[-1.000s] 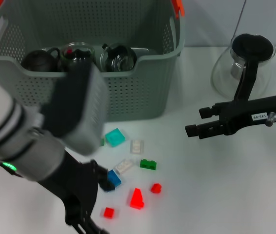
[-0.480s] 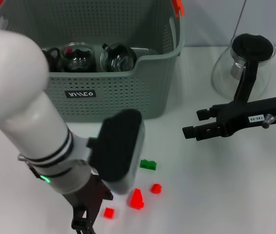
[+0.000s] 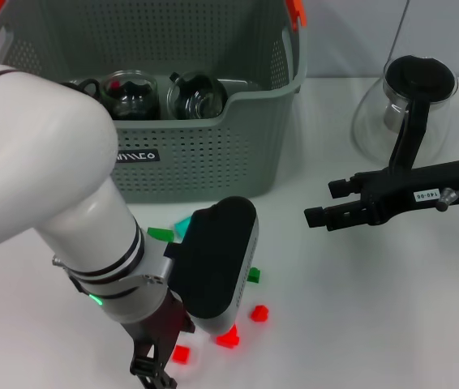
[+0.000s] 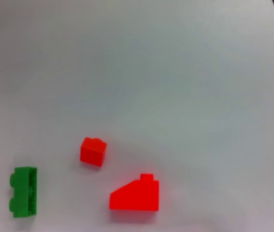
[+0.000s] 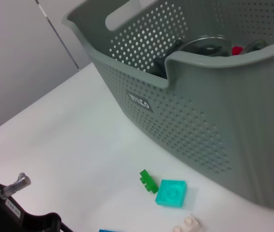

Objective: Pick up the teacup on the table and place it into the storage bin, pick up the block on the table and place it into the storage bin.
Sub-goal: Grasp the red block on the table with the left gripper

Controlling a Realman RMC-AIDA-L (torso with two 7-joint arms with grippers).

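The bin stands at the far side of the white surface. It is grey-green plastic with many small round holes in the walls, a black label on the front wall and an orange clip at each of two corners. Inside it lie glass teacups with dark parts – how many I cannot tell, because the front wall and the left arm cover some of them.

The blocks lie on the surface in front of the bin, none in it. The left wrist view shows three clearly: a small red cube, a red block with a slanted top just beside it, and a green two-stud brick a little apart. The right wrist view shows a flat teal square block touching a small green piece, near the bin's wall.

The left arm reaches down over the blocks; its body hides most of them in the head view. The left pincer is near the bottom edge, and it is wide open.

The right pincer hovers at the right, fingers parted and holding nothing. Behind it stands a glass teapot with a black handle.
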